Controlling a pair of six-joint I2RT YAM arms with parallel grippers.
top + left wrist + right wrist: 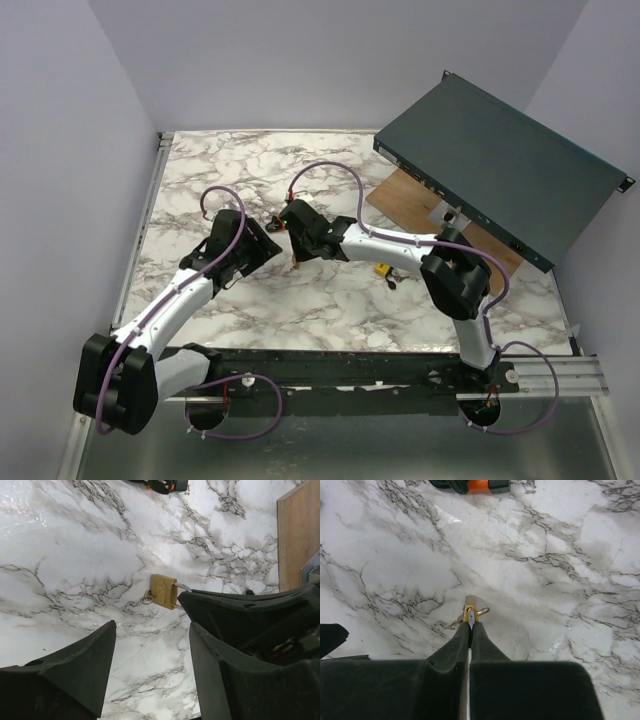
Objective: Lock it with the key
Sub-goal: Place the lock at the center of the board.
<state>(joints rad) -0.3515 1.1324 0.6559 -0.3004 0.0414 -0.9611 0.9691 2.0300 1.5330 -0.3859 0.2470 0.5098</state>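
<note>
**Padlock pinched at the shackle, key not made out**

In the right wrist view the padlock (470, 606) shows edge-on only, a thin brass strip past the fingertips, so its face and keyhole are hidden. A small wire ring (147, 599) lies against the body's lower left corner in the left wrist view. Whether a key hangs on it cannot be told. The shackle (183, 587) shows as a short silver bend before it goes under the dark fingers on the right. In the top view the lock is a small brown mark near the frame's centre, partly covered by the right gripper.

The right gripper (469, 628) has its jaws pressed together on the shackle end. The left gripper (152, 629) stands wide apart with nothing between its fingers, the lock just above its gap in that view.

Bare marble table (300, 310) lies on every side of the lock, with most room toward the upper left and lower centre of the top view.

An orange and black object (472, 485) is cut off by the upper edge of both wrist views. Right of centre in the top view lie a small yellow piece (381, 268), a wooden board (400, 195) and a tilted dark metal case (500, 165), all well apart from the lock.
</note>
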